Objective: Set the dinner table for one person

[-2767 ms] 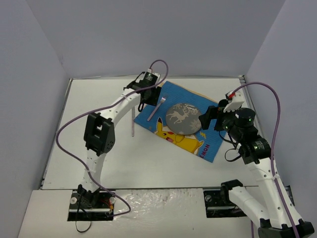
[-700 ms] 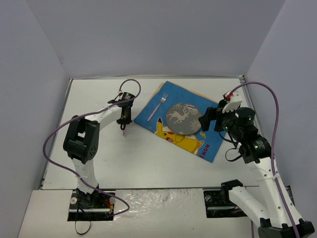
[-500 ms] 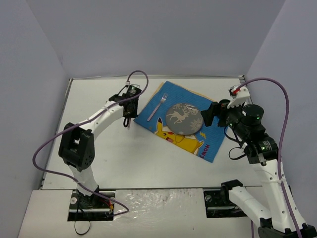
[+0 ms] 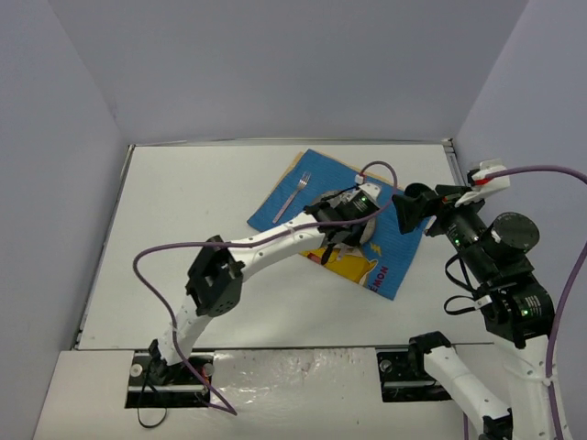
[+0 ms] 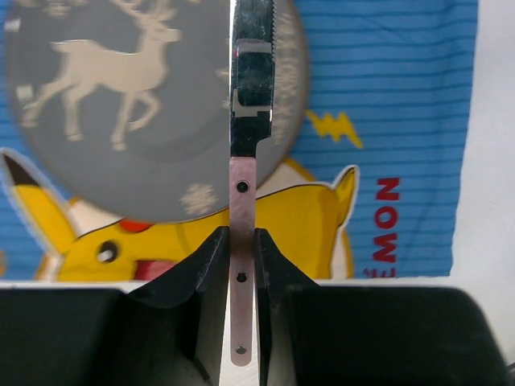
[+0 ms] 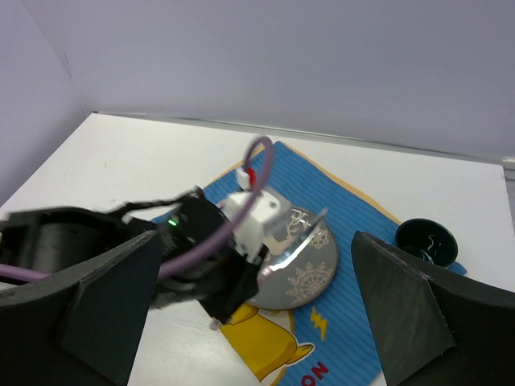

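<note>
My left gripper (image 5: 241, 237) is shut on the pinkish handle of a table knife (image 5: 253, 80). It holds the knife above the right rim of a grey plate with a reindeer print (image 5: 121, 121). The plate sits on a blue cartoon placemat (image 5: 386, 96) on the white dinner table (image 4: 183, 202). In the top view the left gripper (image 4: 342, 223) covers most of the plate. A fork (image 4: 297, 196) lies on the placemat's far left part. My right gripper (image 4: 415, 207) is open, empty and raised above the placemat's right end. Its wrist view shows the plate (image 6: 314, 273) and knife blade (image 6: 302, 241).
A dark green cup (image 6: 426, 240) stands at the placemat's far right edge; it is partly hidden in the top view. The left arm (image 4: 275, 240) stretches across the table's middle. Grey walls close the table on three sides.
My left arm has swung from left of the placemat to over the plate, carrying the knife. My right gripper has lifted up and back to the right.
</note>
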Tool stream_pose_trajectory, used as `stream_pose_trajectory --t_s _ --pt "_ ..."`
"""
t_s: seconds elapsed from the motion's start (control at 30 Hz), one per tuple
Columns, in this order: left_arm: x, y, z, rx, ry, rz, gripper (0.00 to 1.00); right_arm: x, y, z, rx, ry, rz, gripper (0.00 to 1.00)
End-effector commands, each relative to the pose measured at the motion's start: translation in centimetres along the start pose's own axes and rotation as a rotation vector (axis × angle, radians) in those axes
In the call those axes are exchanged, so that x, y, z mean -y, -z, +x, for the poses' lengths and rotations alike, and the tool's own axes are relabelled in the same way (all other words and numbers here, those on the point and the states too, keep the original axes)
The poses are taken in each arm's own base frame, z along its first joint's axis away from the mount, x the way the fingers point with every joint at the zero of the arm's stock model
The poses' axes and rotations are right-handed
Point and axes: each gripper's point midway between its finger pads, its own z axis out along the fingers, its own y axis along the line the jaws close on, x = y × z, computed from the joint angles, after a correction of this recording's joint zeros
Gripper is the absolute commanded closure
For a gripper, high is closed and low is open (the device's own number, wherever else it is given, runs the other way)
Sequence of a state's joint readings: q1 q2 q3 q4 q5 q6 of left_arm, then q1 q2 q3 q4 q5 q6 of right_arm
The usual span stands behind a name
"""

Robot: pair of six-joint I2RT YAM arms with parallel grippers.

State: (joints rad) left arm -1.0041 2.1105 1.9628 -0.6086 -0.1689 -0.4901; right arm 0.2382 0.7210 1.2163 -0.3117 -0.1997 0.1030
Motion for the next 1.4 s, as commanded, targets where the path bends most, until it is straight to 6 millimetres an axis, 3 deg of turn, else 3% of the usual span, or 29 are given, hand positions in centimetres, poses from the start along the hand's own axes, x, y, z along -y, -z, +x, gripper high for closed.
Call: stream_pose_trajectory --t_s 0.0,0.13,0.37,0.77,1.17,1.27,1.37 --pt "4.2 -0.2 -2.4 0.075 0.027 0.06 1.0 -0.3 2.0 -3.9 0.134 0.026 0.009 0.0" --pt "7.6 -2.5 -2.2 0.069 -0.011 0.122 1.0 -0.5 3.6 -4.9 0.179 0.019 0.007 0.0" --pt "9.4 -5.5 -1.0 0.05 -0.019 0.156 1.0 -0.9 4.5 -4.8 0.162 0.007 -0.005 0.0" --pt "10.9 -7.6 0.1 0.046 -0.008 0.18 1.0 -1.1 4.4 -3.8 0.131 -0.01 -0.015 0.0" --pt "11.0 -9.9 1.5 0.032 0.026 0.162 1.0 -1.2 4.4 -3.0 0.111 -0.01 -0.027 0.0" --pt "11.1 -9.5 1.3 0.035 0.033 0.165 0.86 -1.2 4.5 -3.0 0.112 -0.007 -0.028 0.0" --pt "11.2 -7.8 -0.2 0.067 0.05 0.179 0.67 -1.2 4.7 -3.2 0.12 0.004 -0.025 0.0"
